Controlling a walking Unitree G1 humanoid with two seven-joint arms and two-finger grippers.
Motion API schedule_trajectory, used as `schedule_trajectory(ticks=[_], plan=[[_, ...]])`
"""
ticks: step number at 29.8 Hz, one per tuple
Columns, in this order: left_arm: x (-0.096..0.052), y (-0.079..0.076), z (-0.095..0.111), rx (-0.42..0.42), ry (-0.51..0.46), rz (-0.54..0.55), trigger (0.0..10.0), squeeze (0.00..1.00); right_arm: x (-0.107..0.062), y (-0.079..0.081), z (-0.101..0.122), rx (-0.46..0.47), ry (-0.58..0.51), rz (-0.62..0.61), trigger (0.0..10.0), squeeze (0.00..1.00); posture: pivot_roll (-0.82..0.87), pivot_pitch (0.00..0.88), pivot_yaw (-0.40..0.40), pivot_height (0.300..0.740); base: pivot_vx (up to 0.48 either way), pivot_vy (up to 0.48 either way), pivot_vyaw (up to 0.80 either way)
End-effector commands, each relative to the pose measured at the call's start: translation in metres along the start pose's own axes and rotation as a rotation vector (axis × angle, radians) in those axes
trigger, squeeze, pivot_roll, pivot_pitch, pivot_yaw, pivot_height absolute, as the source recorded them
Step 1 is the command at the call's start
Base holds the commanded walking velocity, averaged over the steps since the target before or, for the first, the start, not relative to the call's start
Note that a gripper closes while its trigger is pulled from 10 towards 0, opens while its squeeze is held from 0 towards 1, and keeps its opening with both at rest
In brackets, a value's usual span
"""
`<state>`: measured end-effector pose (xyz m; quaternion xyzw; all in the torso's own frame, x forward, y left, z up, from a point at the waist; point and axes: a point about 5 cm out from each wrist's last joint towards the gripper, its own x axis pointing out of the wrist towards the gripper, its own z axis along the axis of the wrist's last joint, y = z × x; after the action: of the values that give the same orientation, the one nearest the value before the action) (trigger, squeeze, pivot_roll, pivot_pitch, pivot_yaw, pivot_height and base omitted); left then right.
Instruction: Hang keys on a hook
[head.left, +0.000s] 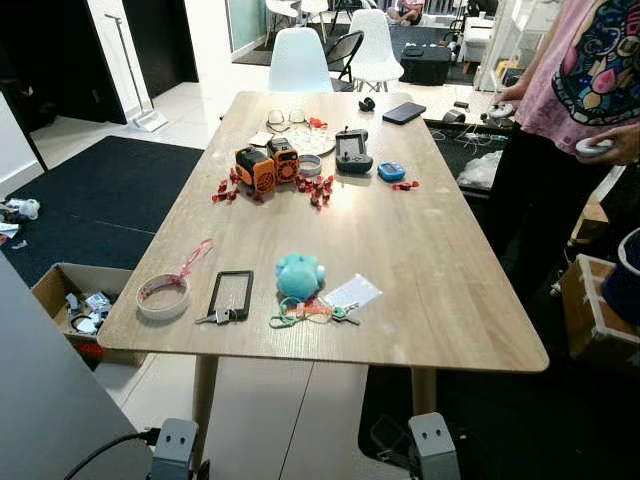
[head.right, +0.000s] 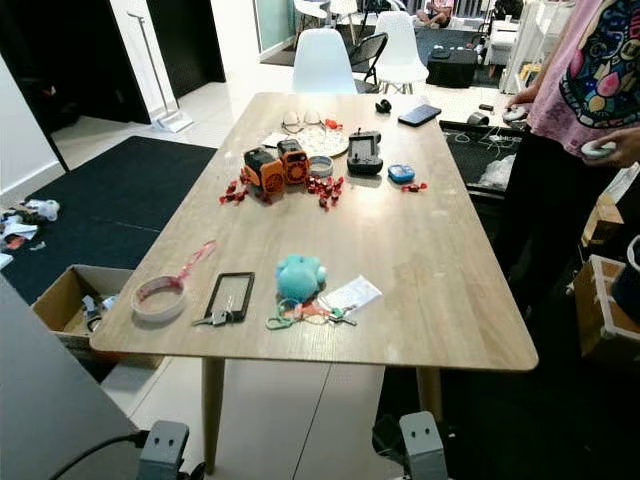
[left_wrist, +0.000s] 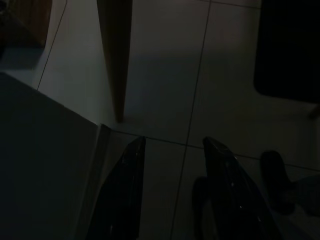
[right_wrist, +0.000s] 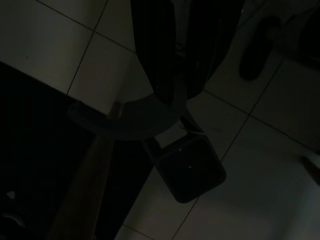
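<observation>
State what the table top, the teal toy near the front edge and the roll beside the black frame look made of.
Long table top: pale wood or wood-look laminate, matte, with visible grain. Round teal toy: probably soft plush, fuzzy outline. White tape roll: likely paper or plastic tape, dull, with a reddish loose end.

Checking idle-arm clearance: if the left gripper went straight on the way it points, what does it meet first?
Probably the pale tiled floor. The left gripper, fingers apart, points down at bare tile beside the tapered wooden table leg. Depth is unclear in the dark view.
</observation>
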<state>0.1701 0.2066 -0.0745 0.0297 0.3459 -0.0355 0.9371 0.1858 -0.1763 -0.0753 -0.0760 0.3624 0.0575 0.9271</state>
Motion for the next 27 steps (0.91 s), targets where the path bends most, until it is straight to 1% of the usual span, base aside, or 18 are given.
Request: schedule_trajectory(ticks=[1,7,10,13,19,27], plan=[[-0.002,-0.003,-0.006,-0.008,0.027,-0.002,10.0,0.00,0.000,0.002,-0.003,0.001,0.014,0.005,10.0,0.00,0.05,0.041,-0.004,0.740,-0.382,0.000,0.00],[-0.002,-0.002,-0.006,-0.008,0.022,0.001,10.0,0.00,0.000,0.003,-0.001,0.001,0.009,0.010,10.0,0.00,0.05,0.040,-0.004,0.740,-0.381,0.000,0.00],[-0.004,0.000,-0.008,-0.008,0.022,0.002,10.0,0.00,0.000,0.004,-0.002,0.028,0.012,0.021,10.0,0.00,0.05,0.041,-0.004,0.740,-0.371,0.000,0.00],[-0.005,0.003,-0.009,-0.009,0.022,0.003,10.0,0.00,0.000,0.004,0.000,0.016,0.005,0.019,10.0,0.00,0.05,0.040,-0.003,0.740,-0.342,0.000,0.00],[-0.007,0.008,-0.009,-0.010,0.015,0.006,10.0,0.00,0.001,0.006,0.000,0.020,0.000,0.023,10.0,0.00,0.05,0.040,-0.001,0.740,0.000,0.000,0.00],[-0.007,0.008,-0.008,-0.002,0.001,0.000,10.0,0.00,0.001,0.007,0.001,0.024,-0.004,0.026,10.0,0.00,0.06,0.040,-0.002,0.740,0.000,0.000,0.00]])
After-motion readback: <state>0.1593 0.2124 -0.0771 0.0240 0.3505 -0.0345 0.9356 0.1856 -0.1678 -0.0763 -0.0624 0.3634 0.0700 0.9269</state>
